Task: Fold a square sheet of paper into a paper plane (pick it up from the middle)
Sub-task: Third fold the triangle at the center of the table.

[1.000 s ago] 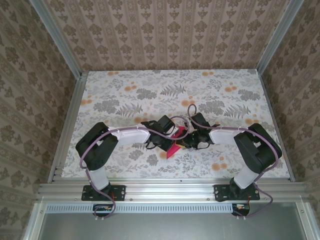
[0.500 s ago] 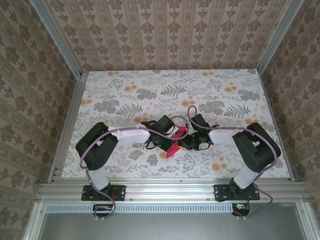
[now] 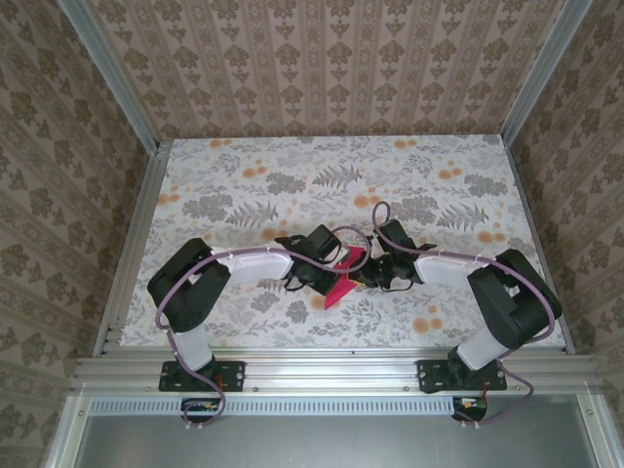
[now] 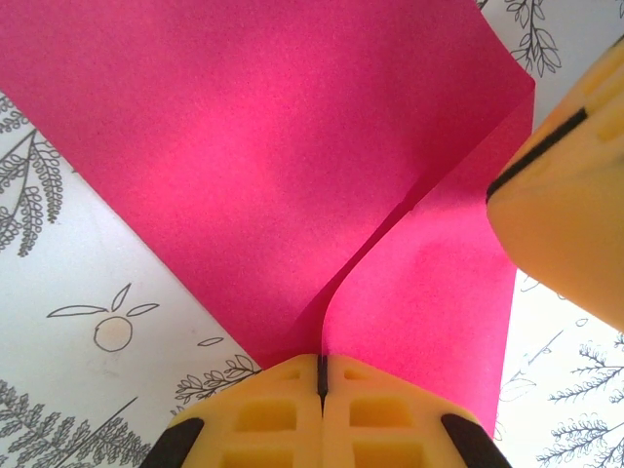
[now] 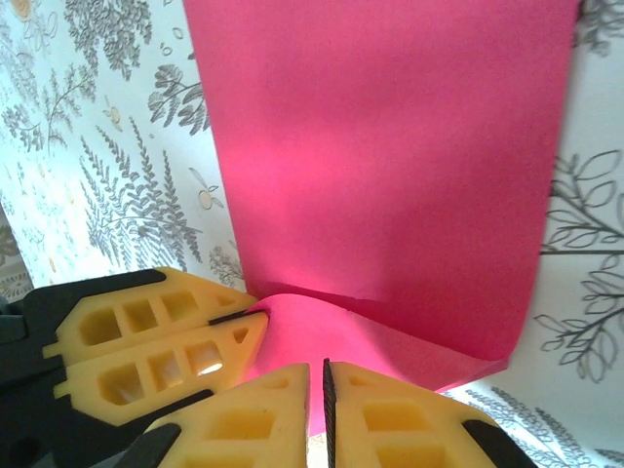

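The square sheet of paper [image 3: 338, 284] is magenta-pink and lies partly folded at the table's near middle, between both arms. In the left wrist view the sheet [image 4: 292, 146] has a raised flap, and my left gripper [image 4: 321, 363] is shut on that flap's edge. The right gripper's fingers [image 4: 565, 224] stand at the sheet's right side. In the right wrist view the sheet [image 5: 390, 146] curls up towards the left gripper [image 5: 255, 314]. My right gripper [image 5: 317, 375] is open by a thin slit, its tips over the flap. The paper plane is out of view.
A floral tablecloth [image 3: 292, 185] covers the table, with free room across its far half. Aluminium rails [image 3: 331, 369] border the near edge and both sides. Wallpapered walls close in the back and sides.
The right arm's elbow has swung outward to the right and its forearm has lowered, with the gripper staying at the sheet. The left arm has not moved.
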Robot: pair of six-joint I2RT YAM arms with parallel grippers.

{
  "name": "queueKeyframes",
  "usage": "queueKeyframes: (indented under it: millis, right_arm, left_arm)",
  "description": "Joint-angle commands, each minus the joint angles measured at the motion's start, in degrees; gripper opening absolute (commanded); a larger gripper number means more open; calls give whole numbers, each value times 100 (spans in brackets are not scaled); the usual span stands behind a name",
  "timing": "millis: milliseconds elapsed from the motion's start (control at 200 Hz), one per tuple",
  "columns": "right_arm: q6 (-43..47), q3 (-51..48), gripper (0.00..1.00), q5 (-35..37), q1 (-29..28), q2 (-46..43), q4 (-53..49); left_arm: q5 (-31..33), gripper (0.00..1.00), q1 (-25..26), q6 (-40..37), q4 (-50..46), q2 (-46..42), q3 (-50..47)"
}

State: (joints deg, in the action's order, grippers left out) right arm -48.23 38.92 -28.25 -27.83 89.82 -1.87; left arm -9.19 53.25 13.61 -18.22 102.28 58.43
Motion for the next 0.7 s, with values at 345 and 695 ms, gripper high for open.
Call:
queueKeyframes:
  millis: [345,695]
  right_arm:
    - [-300,-386,12,128,126,304,404]
    - [-329,-421,12,-58,456,310,812]
  left_arm:
    - [-39,1,56,-142,-181,81,-3]
    - [-46,1,72,-115,-178,77,-16]
